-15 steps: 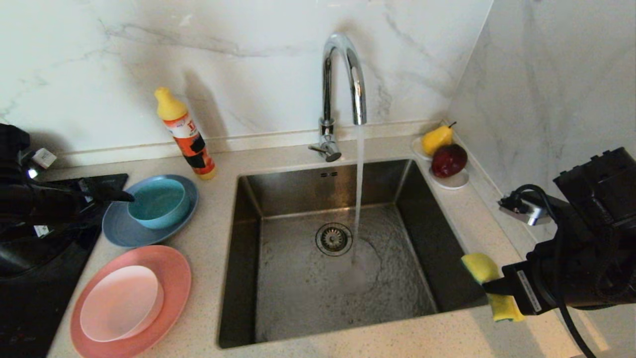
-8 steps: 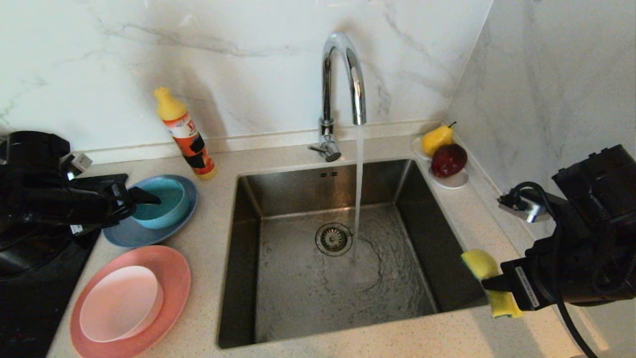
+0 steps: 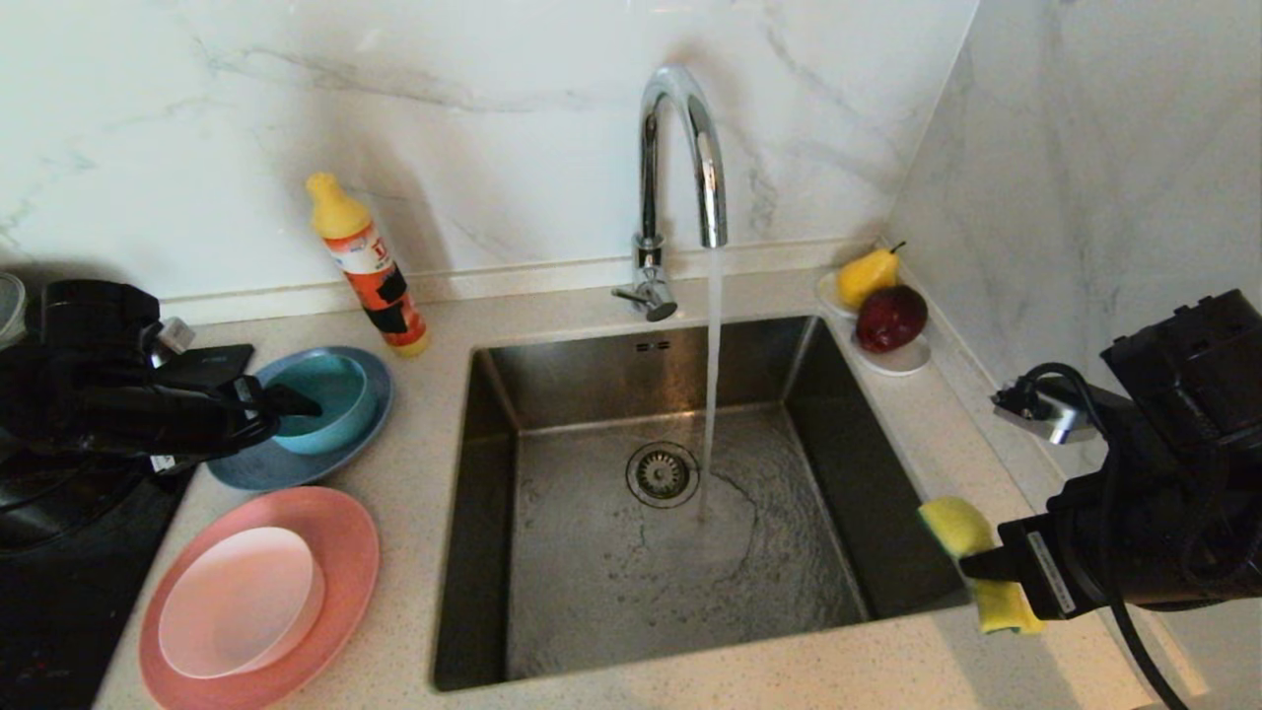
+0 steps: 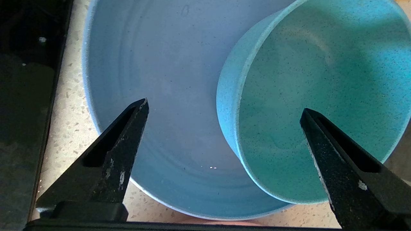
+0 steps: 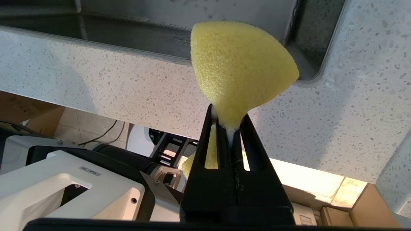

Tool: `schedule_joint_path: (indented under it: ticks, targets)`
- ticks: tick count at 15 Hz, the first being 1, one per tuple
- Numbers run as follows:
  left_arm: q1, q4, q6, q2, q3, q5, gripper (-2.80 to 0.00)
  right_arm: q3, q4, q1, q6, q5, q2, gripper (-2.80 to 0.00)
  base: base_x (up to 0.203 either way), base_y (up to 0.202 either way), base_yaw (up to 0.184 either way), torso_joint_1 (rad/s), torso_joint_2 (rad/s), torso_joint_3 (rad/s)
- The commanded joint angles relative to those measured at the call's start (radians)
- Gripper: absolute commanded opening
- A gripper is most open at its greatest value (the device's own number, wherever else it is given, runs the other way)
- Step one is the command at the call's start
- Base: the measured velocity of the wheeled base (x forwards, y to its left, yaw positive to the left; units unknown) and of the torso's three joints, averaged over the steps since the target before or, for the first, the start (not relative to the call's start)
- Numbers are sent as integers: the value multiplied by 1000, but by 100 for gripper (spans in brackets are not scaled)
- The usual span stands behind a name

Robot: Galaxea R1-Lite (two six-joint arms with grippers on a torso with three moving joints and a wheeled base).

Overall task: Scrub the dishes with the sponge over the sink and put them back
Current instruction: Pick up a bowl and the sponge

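The teal bowl [image 3: 333, 394] [image 4: 321, 96] sits on the grey-blue plate [image 3: 246, 463] [image 4: 154, 64] left of the sink [image 3: 473, 513]. My left gripper [image 3: 288, 406] [image 4: 223, 106] is open and straddles the bowl's near wall, one finger over the bowl's inside and the other over the plate. The pale pink-white bowl [image 3: 242, 602] rests on the salmon-pink plate [image 3: 345, 552] at the front left. My right gripper [image 3: 971, 567] [image 5: 226, 118] is shut on the yellow sponge [image 3: 954, 528] [image 5: 237, 67], above the sink's front right corner.
The faucet [image 3: 680, 148] runs water into the basin near the drain [image 3: 662, 473]. An orange dish-soap bottle [image 3: 370, 266] stands behind the plates. A white dish with fruit [image 3: 887, 306] sits at the back right. A black cooktop [image 3: 59, 572] lies at the far left.
My left gripper has moved right and down to the teal bowl, and its finger now reaches over the rim. The right arm with the sponge has stayed still.
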Motion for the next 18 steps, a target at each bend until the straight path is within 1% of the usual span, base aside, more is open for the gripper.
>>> schedule_joint_path:
  ticks: [1,4,5,7,11,16,17,18]
  targets:
    - [5,3,16,5,-4,1,0,5,3,1,2,0,1,-280,0,0,0,0,0,0]
    - [32,3,57,20,-7,53,0,5,2,1,2,0,5,-280,0,0,0,0,0,0]
    - [40,3,60,20,-7,57,0,3,2,1,2,2,8,-280,0,0,0,0,0,0]
    - [58,4,80,20,-7,58,0,1,2,1,1,2,12,-280,0,0,0,0,0,0]
    - [83,6,94,25,-9,56,0,1,2,1,1,4,12,-280,0,0,0,0,0,0]
    - [84,18,103,16,-11,56,0,-2,2,5,1,4,13,-280,0,0,0,0,0,0]
    - [84,21,118,16,-10,56,0,-1,3,5,1,4,12,-280,0,0,0,0,0,0]
    - [84,21,148,17,-7,56,0,-1,2,5,1,4,12,-280,0,0,0,0,0,0]
